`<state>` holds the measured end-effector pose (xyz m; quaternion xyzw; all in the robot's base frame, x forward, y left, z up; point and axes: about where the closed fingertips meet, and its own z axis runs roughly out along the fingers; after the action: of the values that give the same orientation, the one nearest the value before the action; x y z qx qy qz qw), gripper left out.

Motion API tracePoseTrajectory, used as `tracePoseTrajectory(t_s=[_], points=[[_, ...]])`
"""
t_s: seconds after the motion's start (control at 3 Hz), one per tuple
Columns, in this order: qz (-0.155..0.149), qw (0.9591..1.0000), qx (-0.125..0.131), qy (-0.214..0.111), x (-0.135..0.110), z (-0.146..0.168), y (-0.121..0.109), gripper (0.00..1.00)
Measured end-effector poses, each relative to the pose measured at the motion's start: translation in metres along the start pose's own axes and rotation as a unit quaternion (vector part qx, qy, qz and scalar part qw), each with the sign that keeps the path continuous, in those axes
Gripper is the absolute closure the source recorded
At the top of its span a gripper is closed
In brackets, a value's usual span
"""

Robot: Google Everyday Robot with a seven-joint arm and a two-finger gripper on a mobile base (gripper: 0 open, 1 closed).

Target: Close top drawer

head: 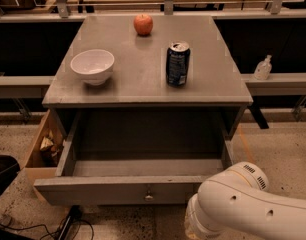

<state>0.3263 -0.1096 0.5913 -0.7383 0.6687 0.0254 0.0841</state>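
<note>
The top drawer [118,189] is a wide, shallow grey wooden drawer standing partly open out of the grey cabinet [143,84]. Its inside [143,166] shows nothing in it. Its flat front panel carries one small metal knob [149,196] at the centre. My white arm [243,206] curves in at the bottom right, just in front of the right end of the drawer front. My gripper is partly in view near the bottom edge of the picture.
On the cabinet top stand a white bowl [93,65], a dark soda can [177,64] and a red apple [143,24]. A cardboard box [40,144] sits on the floor at the left. A small bottle [263,67] stands on the right ledge. Cables [38,229] lie at the bottom left.
</note>
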Motion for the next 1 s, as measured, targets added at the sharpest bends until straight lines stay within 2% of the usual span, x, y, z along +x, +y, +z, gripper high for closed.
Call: tracePoseTrajectory(t_s=[0.33, 0.67, 1.0], points=[[-0.01, 0.9997, 0.02, 0.009, -0.011, -0.008, -0.044, 1.0], [-0.025, 0.998, 0.056, 0.019, -0.029, -0.024, -0.105, 1.0], [-0.025, 0.998, 0.056, 0.019, -0.029, -0.025, -0.105, 1.0]])
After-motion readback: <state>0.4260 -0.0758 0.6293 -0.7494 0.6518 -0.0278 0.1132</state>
